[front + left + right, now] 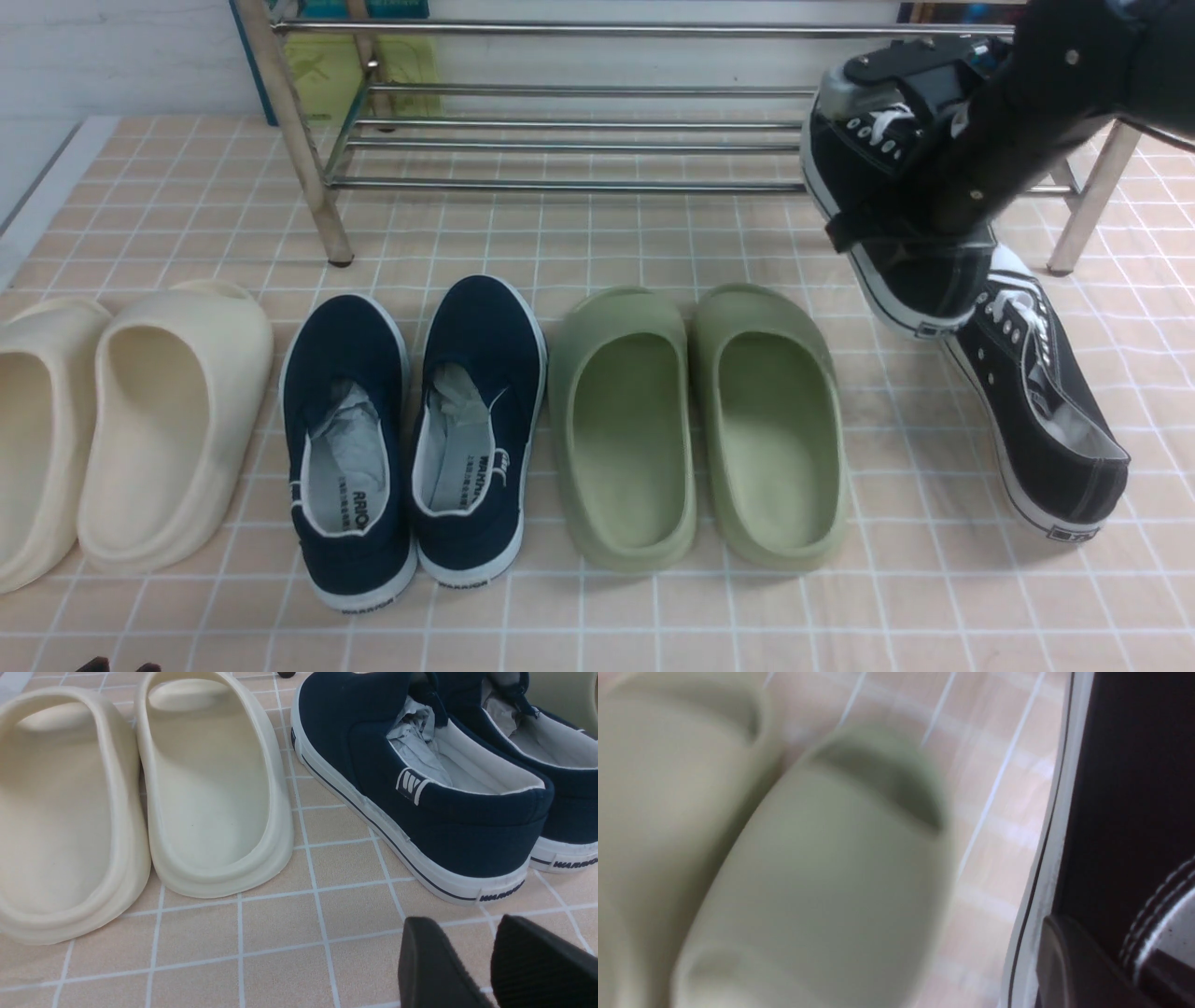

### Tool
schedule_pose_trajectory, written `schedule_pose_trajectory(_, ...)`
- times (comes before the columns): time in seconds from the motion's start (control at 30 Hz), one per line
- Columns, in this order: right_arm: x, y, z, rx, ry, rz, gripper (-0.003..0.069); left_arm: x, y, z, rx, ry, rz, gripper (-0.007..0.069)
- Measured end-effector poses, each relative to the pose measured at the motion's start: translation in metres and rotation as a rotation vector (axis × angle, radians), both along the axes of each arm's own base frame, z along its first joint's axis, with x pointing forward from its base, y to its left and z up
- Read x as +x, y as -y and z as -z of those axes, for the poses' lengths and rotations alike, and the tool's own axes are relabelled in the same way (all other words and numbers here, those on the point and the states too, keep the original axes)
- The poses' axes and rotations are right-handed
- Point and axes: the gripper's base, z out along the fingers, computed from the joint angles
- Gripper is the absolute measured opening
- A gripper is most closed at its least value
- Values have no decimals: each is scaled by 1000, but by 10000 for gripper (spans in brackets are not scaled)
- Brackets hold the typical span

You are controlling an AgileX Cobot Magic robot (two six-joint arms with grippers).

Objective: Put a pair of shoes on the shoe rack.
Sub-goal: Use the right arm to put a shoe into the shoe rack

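Sneaker (924,285), black canvas, white laces and sole, clasped aloft by right gripper (906,229); left gripper (462,933) spread.

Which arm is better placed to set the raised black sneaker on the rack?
Right. The right gripper holds the black sneaker, lifted before the shoe rack's right end. The left gripper is low by the cream slides, empty.

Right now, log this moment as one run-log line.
right end effector: shut on raised sneaker, near shoe rack | other sneaker: floor | left end effector: open, empty
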Motion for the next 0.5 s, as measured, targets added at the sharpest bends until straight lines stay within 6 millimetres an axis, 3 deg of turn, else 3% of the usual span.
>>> schedule_pose_trajectory(0.17,47,4,4,13,74,33,9,0,0,0,0,0,0,239)
schedule_pose_trajectory(0.37,81,-2,8,23,123,35,15,0,0,0,0,0,0,239)
schedule_pose_trajectory(0.5,92,-5,14,30,144,35,58,0,0,0,0,0,0,239)
